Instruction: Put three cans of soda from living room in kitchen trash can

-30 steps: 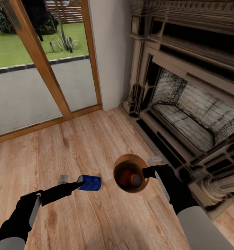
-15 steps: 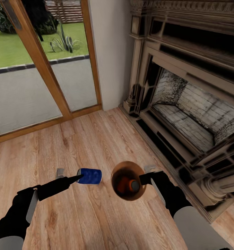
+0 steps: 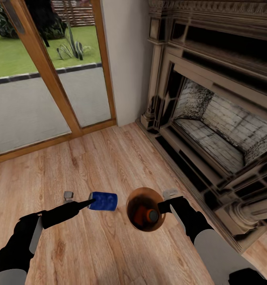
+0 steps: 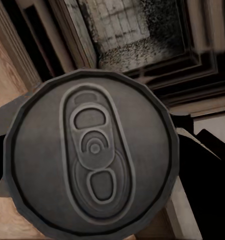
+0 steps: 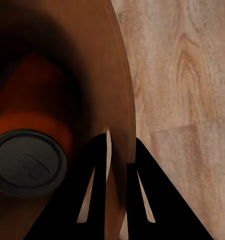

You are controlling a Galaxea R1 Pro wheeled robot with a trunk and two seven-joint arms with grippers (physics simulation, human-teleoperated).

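Beside the fireplace (image 3: 212,130), over the plank floor (image 3: 109,162), the robot's left gripper (image 3: 87,204) held the blue soda can (image 3: 103,200) on its side, clamped at the can's grey top end (image 4: 92,155), just left of the copper trash can (image 3: 146,209). The bin hung tilted above the floor with its mouth turned up and toward the camera, its rim pinched between the closed fingers of the right gripper (image 3: 161,207), one finger inside the wall and one outside. One orange soda can (image 3: 145,213) lay inside; whether a second was under it could not be told.

The risk lay in the gap between can and mouth: released short of the rim, the blue can would likely drop to the floor and roll. A knock against the rim could also twist the bin in its thin edge grip and spill what it held.
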